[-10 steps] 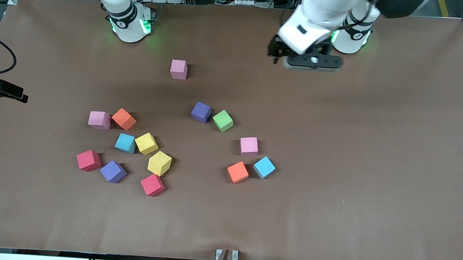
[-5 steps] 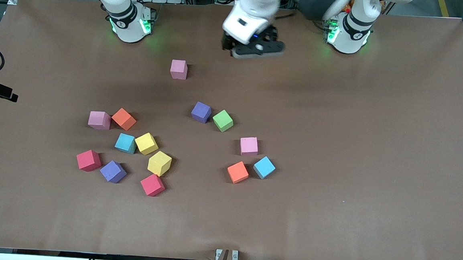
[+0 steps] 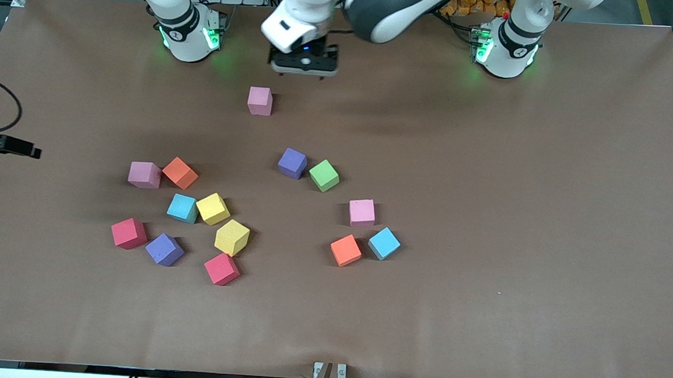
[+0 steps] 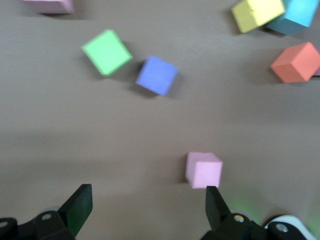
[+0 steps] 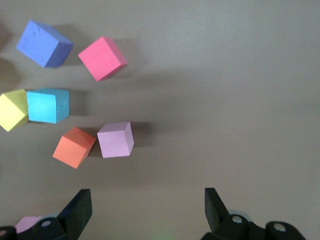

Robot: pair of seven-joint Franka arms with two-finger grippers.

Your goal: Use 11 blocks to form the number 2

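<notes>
The left tool [image 3: 303, 64], its fingers apart and empty, hangs over the counter [image 3: 544, 225] near the arm bases, and the lone pink block [image 3: 259, 101] lies at about seven o'clock from it, while the right tool [image 5: 147, 212], also apart, waits.

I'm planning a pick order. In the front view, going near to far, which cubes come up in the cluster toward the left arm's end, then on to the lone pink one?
Orange cube → light blue cube → pink cube → green cube → purple cube → lone pink cube.
</notes>
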